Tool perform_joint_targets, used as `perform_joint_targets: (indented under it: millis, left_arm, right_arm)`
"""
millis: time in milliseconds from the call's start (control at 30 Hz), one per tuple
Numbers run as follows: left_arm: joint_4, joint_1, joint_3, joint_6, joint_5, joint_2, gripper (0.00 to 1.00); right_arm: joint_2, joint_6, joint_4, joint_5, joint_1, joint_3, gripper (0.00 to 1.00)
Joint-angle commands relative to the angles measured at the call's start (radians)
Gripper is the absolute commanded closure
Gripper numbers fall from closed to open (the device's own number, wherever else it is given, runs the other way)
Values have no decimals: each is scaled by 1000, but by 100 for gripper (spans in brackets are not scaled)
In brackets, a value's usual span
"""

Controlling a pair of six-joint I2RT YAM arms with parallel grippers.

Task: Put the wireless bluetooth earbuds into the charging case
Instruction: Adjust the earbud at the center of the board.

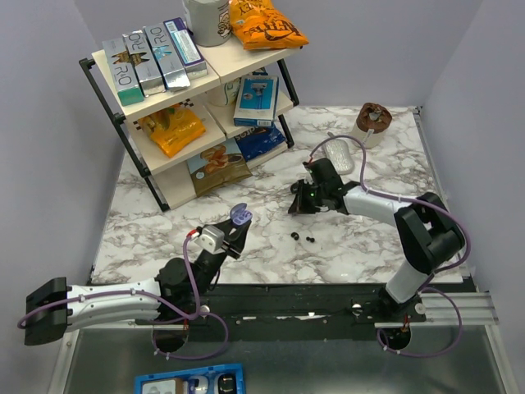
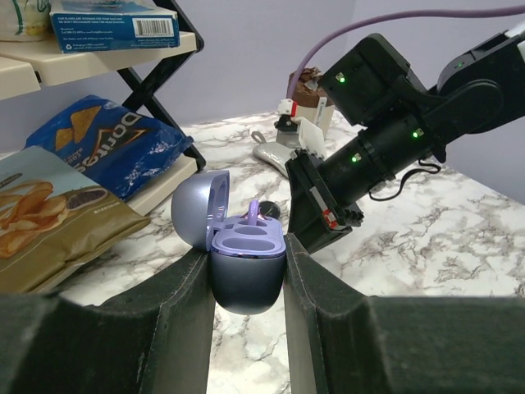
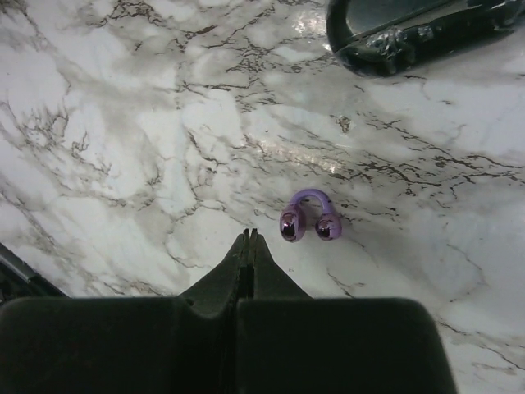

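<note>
My left gripper point(image 1: 232, 232) is shut on the open purple charging case point(image 2: 246, 263) and holds it above the marble with its lid point(image 2: 197, 213) tipped back. A purple piece point(image 2: 254, 211) stands in the case's far slot; the near slot is empty. A purple clip-shaped earbud point(image 3: 309, 220) lies on the marble just ahead and to the right of my right gripper point(image 3: 248, 238), which is shut and empty. In the top view small dark earbud pieces point(image 1: 311, 240) lie on the near side of the right gripper point(image 1: 297, 203).
A black-framed shelf point(image 1: 164, 98) with snack bags and boxes stands at the back left. A brown bowl point(image 1: 374, 119) and a clear plastic piece point(image 1: 340, 156) sit at the back right. A blue tray point(image 1: 189, 382) lies below the table's near edge.
</note>
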Motion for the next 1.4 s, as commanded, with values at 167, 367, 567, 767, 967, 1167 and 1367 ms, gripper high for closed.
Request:
perform_joint_targets:
  millis: [167,367,567,767,967,1167,1367]
  left_arm:
    - [34,-10,-6,-4,-21,19,100]
    - [25,-15,-4,2,-26,13,100]
    - [19,-15,-4,9,-31,12,100]
    - [28,-16,-1,12,-21,33,100]
    - [36,-16,-3,12,-20,42,100]
    - [44,-16,-6,7,-21,48,100]
    - [48,-15,-9,1,-20,48,100]
  right_arm:
    - [-16,-77,-130,178,-4,91,73]
    - [28,-114,-145,232,-21,118,61]
    - [74,-157,-159,224,-21,134,62]
    - [94,-157,-141,184,-22,109,65]
    - [90,-162,-124,132,-21,85,75]
    - [84,-154,-129,115,-7,62,75]
    - [64,-148,-116,100,19,31,75]
